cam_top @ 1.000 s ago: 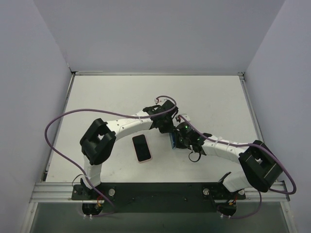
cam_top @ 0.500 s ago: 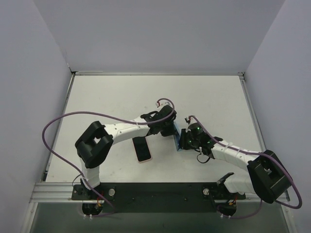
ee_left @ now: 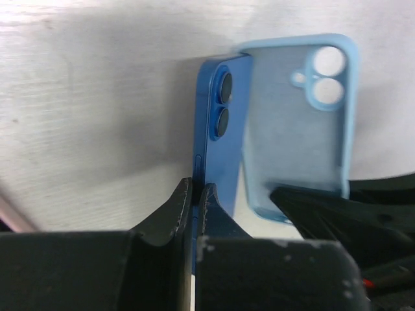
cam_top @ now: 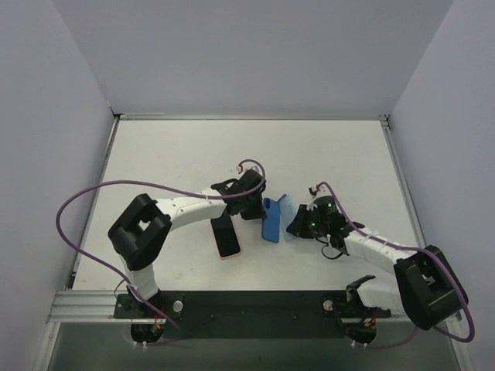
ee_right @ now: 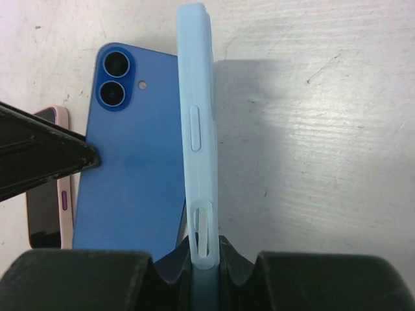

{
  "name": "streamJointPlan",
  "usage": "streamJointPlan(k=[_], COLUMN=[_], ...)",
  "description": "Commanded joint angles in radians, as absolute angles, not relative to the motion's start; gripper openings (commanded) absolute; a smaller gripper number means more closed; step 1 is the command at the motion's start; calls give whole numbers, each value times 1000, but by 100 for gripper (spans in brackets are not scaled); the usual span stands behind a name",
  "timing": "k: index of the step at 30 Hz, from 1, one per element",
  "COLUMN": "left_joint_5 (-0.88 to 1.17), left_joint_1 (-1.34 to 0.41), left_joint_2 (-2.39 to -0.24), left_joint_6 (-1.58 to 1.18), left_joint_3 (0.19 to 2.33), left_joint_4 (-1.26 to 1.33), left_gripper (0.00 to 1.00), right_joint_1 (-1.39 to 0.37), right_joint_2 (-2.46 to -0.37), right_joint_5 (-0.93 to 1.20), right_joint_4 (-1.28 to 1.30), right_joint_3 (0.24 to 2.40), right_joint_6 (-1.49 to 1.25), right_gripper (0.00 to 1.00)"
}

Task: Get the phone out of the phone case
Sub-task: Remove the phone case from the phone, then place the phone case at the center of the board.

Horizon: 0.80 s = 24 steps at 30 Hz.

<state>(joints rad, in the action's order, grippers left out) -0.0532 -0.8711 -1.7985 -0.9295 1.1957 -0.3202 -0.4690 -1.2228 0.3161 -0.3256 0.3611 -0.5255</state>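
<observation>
clock: 12 = far wall, top view
centre: blue phone (cam_top: pixel 271 219) and light-blue case (cam_top: pixel 286 215) just beside each other, no pass between
9 o'clock of phone: left gripper (cam_top: pixel 259 210) clamped on it, arm blocks
4 o'clock of case: right gripper (cam_top: pixel 298 224) clamped on it, arm blocks
7 o'clock: pink-cased phone (cam_top: pixel 225 236) flat on table (cam_top: pixel 178 154), beside left forearm
10 to 2 o'clock: bare table, open
walls (cam_top: pixel 46 116): close 9, 12, 3 o'clock
cables (cam_top: pixel 58 228): purple loops at 8 and 4 o'clock
6 o'clock: base rail (cam_top: pixel 85 306), arm bases
</observation>
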Motion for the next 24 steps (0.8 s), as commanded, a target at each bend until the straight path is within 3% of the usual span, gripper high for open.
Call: streamJointPlan(k=[1, 9, 13, 24], left_joint_5=[-153, -112, -92, -3], left_joint_1=[-833, -819, -811, -828], left_joint_2=[-1844, -1813, -1819, -1878], left_joint_6=[-825, -842, -847, -876], left_joint_3=[1144, 1141, 1147, 1177], left_joint_4=[-543, -505, -477, -402], left_gripper=[0, 0, 0, 0], right_joint_1=[-456, -454, -346, -2], right_joint_2=[-1172, -1138, -1147, -1311], right_joint_5=[341, 177, 91, 236], right_joint_4=[-339, -122, -61, -173], right_joint_3=[383, 486, 541, 673], right_joint_6=[-561, -537, -563, -658], right_gripper=[0, 0, 0, 0])
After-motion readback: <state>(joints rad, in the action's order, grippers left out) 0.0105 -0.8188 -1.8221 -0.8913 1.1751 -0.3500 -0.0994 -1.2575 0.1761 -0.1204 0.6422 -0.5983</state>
